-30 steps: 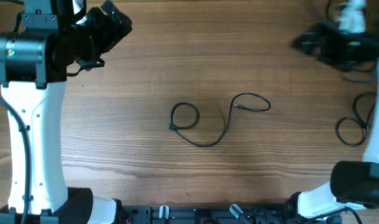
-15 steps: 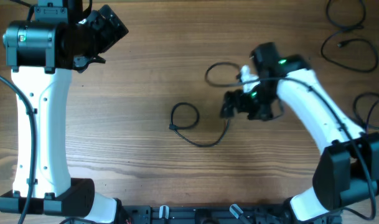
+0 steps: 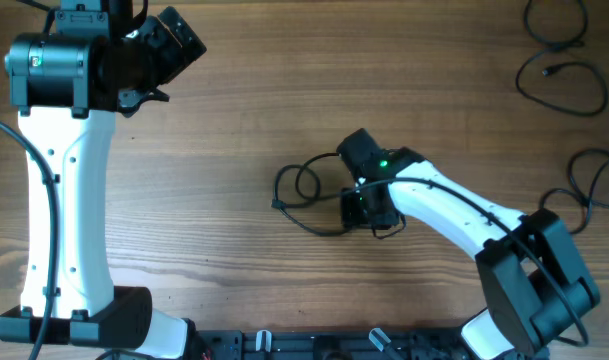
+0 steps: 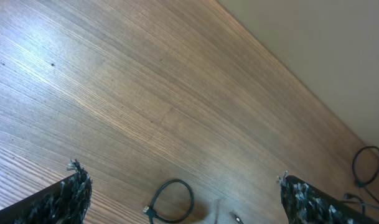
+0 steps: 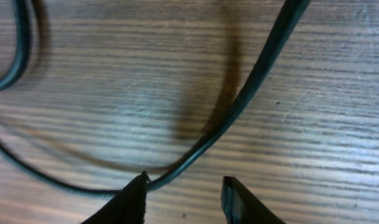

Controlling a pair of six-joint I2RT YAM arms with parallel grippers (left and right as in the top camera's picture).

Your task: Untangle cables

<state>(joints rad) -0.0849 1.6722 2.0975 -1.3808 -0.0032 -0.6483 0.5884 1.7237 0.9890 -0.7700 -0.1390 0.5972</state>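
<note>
One thin black cable [image 3: 319, 230] lies mid-table, with a loop [image 3: 296, 184] at its left end. My right gripper [image 3: 358, 207] sits low over the cable's right part. In the right wrist view the cable [image 5: 239, 112] curves down to the left fingertip [image 5: 138, 186] and passes behind it. The gap of the right gripper [image 5: 186, 182] shows bare wood, so the jaws are open and partly narrowed. My left gripper [image 3: 189, 35] hangs high at the far left, wide open [image 4: 178, 177]. Its view shows the loop [image 4: 172, 202] and a plug tip [image 4: 237, 218] far below.
More black cables lie at the table's far right: loops at the top corner [image 3: 559, 80] and one by the right edge [image 3: 594, 180]. The left arm's white column [image 3: 59, 200] stands along the left side. A dark rail [image 3: 314, 345] runs along the front edge.
The right arm swung in from the far right and came down on the middle cable. Its jaws have narrowed. The left arm has hardly moved.
</note>
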